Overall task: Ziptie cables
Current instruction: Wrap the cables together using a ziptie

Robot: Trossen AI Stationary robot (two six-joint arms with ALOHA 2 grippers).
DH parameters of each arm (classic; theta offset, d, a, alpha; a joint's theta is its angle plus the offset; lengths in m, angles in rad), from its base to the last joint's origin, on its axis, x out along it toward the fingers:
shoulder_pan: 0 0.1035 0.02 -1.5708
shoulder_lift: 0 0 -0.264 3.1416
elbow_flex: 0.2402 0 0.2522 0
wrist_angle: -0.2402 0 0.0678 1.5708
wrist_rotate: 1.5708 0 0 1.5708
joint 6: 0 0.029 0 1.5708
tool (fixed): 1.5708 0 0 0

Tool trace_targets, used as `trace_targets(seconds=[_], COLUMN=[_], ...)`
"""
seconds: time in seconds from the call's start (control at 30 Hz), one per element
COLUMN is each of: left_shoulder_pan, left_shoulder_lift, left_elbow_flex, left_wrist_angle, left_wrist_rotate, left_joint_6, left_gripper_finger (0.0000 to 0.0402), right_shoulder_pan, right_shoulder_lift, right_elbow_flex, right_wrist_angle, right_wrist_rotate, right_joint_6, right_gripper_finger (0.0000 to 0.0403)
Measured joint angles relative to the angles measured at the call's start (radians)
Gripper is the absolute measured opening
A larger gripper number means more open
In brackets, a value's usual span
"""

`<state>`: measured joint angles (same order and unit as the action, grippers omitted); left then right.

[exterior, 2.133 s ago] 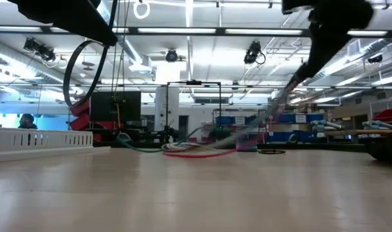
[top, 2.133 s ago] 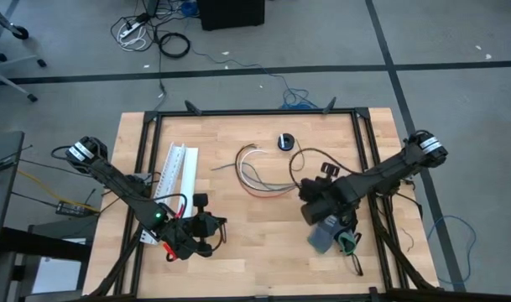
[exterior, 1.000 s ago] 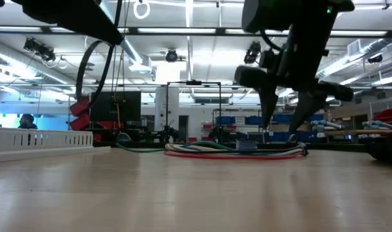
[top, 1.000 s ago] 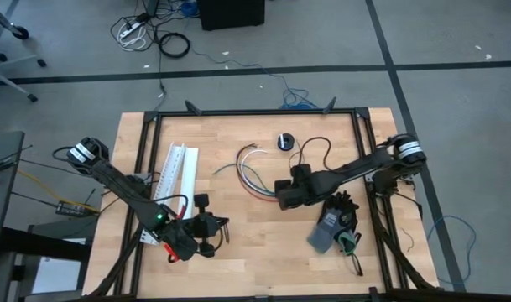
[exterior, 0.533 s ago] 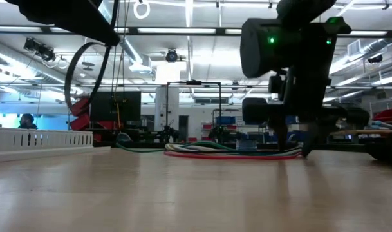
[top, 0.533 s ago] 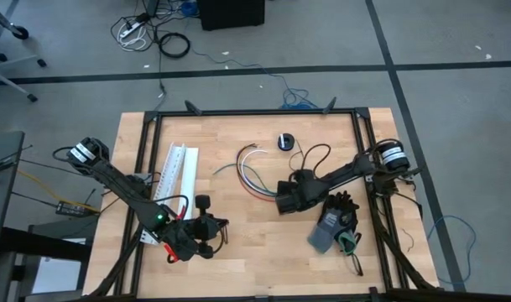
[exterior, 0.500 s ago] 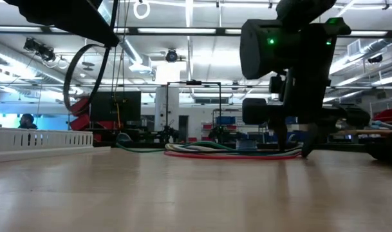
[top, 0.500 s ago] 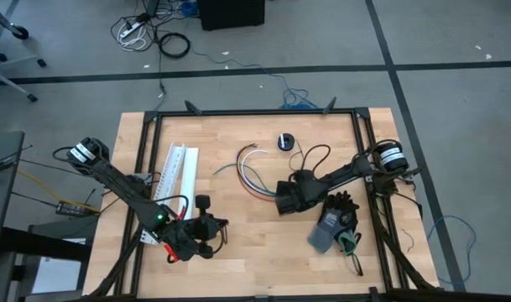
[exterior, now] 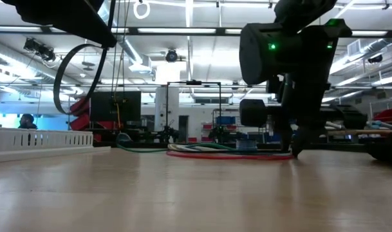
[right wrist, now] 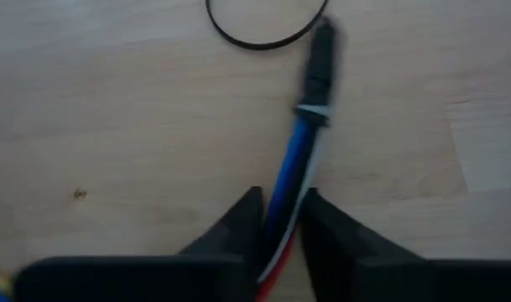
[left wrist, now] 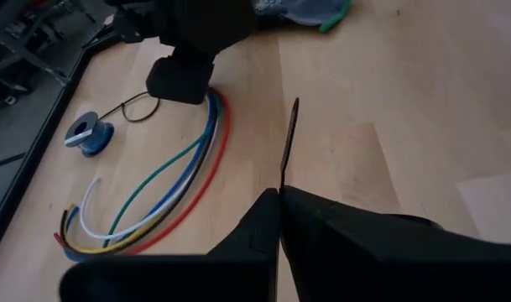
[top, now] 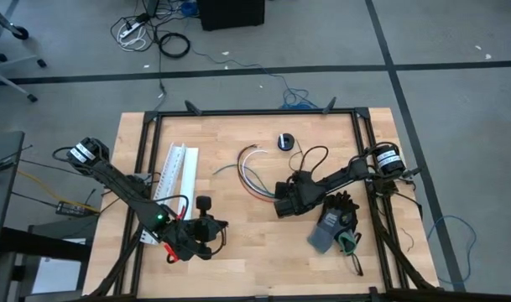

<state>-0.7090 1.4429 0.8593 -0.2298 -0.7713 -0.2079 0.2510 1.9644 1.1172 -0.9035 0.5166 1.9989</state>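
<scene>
The cables, coloured wires in a curved bundle, lie on the table's middle; they also show in the left wrist view and low on the table in the low view. My right gripper stands down on the table at the bundle's near right end, shut on it. Near the table's front left, my left gripper is shut on a thin black ziptie. My left gripper pinches one end of the ziptie between its two fingertips. The strip hangs in a loop below the fingertips, with a tail sticking up, clear of the table. My right gripper pinches the cable bundle between its two fingers, a little short of the bundle's black-sleeved end. The fingers come slanting down from above, one on each side. The bundle lies on the table.
A white slotted channel lies at the left. A small blue spool and a thin black wire loop lie toward the far side. A grey and green glove lies near the right edge.
My right gripper has come down onto the table at the cables' near right end, and its fingers have shut on the bundle.
</scene>
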Motion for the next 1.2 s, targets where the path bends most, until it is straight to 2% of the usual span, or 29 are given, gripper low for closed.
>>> trace_targets(seconds=[0.03, 0.1, 0.23, 0.33, 0.43, 0.53, 0.57, 0.67, 0.8, 0.87, 1.0, 1.2], left_shoulder_pan=[0.000, 0.000, 0.000, 0.000, 0.000, 0.000, 0.000, 0.000, 0.000, 0.000, 0.000, 0.002], left_shoulder_lift=[0.000, 0.000, 0.000, 0.000, 0.000, 0.000, 0.000, 0.000, 0.000, 0.000, 0.000, 0.000], left_elbow_flex=[0.000, 0.000, 0.000, 0.000, 0.000, 0.000, 0.000, 0.000, 0.000, 0.000, 0.000, 0.001], left_wrist_angle=[-0.001, 0.000, 0.001, 0.000, 0.000, 0.001, 0.000, 0.001, 0.010, 0.018, 0.037, 0.071], left_wrist_rotate=[0.002, 0.007, 0.007, 0.007, 0.007, 0.007, 0.008, 0.021, 0.031, 0.031, 0.042, 0.068], left_joint_6=[-0.002, -0.003, -0.008, -0.010, -0.020, -0.031, -0.032, -0.038, -0.047, -0.048, -0.047, -0.042], left_gripper_finger=[0.0000, 0.0000, 0.0000, 0.0000, 0.0000, 0.0000, 0.0000, 0.0000, 0.0000, 0.0000, 0.0000, 0.0000], right_shoulder_pan=[0.003, 0.007, 0.007, 0.011, 0.047, 0.116, 0.145, 0.211, 0.267, 0.289, 0.316, 0.287], right_shoulder_lift=[0.000, 0.001, -0.012, -0.055, -0.158, -0.267, -0.311, -0.452, -0.578, -0.611, -0.639, -0.690], right_elbow_flex=[0.000, 0.001, 0.000, -0.015, -0.006, -0.011, -0.010, -0.033, -0.021, -0.007, 0.043, 0.194], right_wrist_angle=[-0.008, -0.023, -0.065, -0.222, -0.416, -0.657, -0.687, -0.656, -0.654, -0.631, -0.629, -0.640], right_wrist_rotate=[0.008, 0.028, 0.049, 0.082, 0.166, 0.204, 0.233, 0.405, 0.586, 0.696, 0.843, 1.039], right_joint_6=[-0.007, -0.035, -0.099, -0.100, 0.021, 0.179, 0.217, 0.050, -0.075, -0.163, -0.339, -0.757], right_gripper_finger=[0.0033, 0.0014, 0.0010, 0.0005, 0.0003, 0.0001, 0.0001, 0.0000, 0.0000, 0.0000, 0.0000, 0.0000])
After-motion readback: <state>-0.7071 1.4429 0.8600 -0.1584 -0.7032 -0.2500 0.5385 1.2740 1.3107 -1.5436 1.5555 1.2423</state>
